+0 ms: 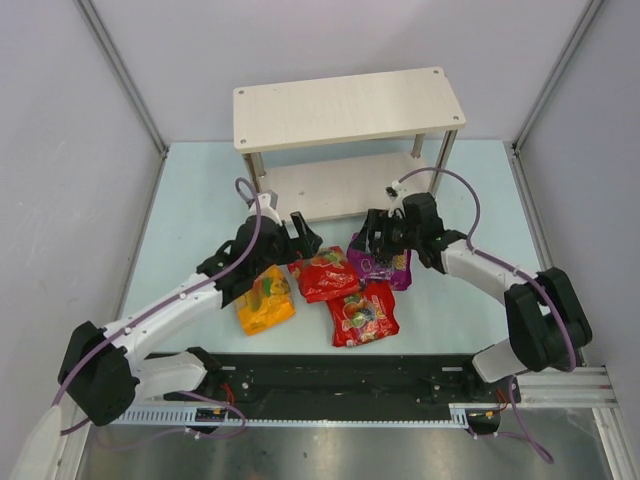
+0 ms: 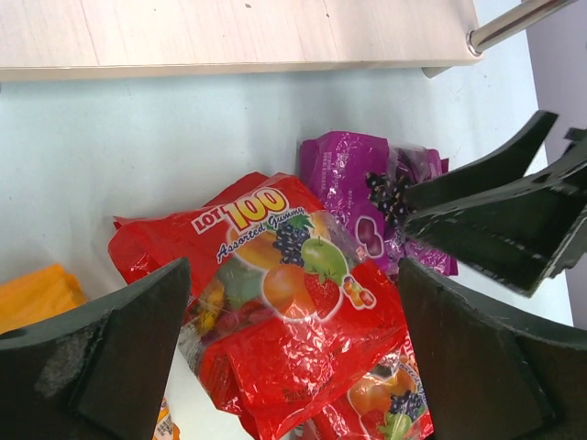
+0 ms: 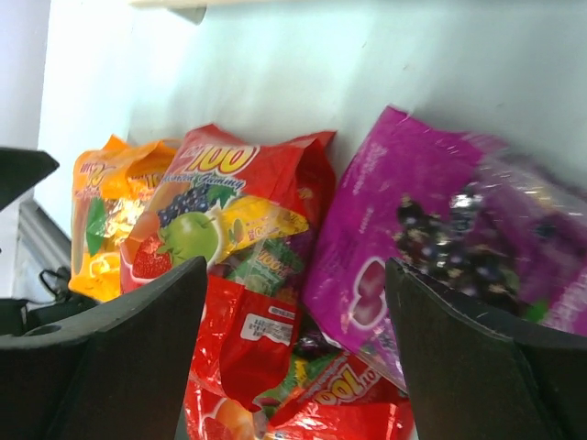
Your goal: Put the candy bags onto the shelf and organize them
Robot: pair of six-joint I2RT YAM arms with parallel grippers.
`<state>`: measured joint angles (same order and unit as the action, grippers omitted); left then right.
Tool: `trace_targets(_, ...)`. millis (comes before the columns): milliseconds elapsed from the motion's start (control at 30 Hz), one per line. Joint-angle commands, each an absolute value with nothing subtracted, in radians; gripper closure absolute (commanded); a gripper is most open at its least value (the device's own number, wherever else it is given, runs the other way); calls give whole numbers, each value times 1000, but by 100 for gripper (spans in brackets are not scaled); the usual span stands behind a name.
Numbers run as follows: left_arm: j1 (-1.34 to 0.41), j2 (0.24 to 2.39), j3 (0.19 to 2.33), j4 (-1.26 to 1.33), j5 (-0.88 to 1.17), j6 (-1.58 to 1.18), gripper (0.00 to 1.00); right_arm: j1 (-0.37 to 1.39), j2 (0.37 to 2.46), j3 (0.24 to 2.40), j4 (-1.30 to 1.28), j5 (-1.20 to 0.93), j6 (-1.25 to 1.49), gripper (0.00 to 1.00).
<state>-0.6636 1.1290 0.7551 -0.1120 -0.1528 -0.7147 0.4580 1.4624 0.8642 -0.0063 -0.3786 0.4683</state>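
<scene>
A pale mint-green flat surface (image 1: 470, 200) lies in the middle of the enclosure, matte and evenly lit, with only soft shadows. 3 plain light-grey panels close it in: back wall (image 1: 330, 40), left wall (image 1: 60, 200) and right wall (image 1: 600, 220). 2 slanting silver metal struts (image 1: 120, 70) mark the rear corners. A black mounting rail (image 1: 340, 375) lines the near edge, just beside a brushed steel sheet (image 1: 340, 450).
</scene>
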Motion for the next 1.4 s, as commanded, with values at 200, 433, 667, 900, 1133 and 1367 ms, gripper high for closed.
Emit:
trace_targets(200,-664,1178,770,-124,-161,-727,0,560,1554,874,103,-494,531,22)
trace_targets(433,-666,1177,741,-130,-163,-732,0,610,1612,876,126,-552,561,37)
trace_targets(667,-666,1146,712,-140,-181,-735,0,607,1605,876,166,-623,574,100)
trace_targets(900,-664,1111,684,-152,-201,-738,0,626,1456,874,164,-478,414,100)
trace_targets(1133,-664,1129,663,-123,-196,-755,0,716,1394,868,72,-218,223,100)
trace_targets(1367,-664,1169,653,-100,-178,-764,0,727,1454,844,-32,-137,271,46)
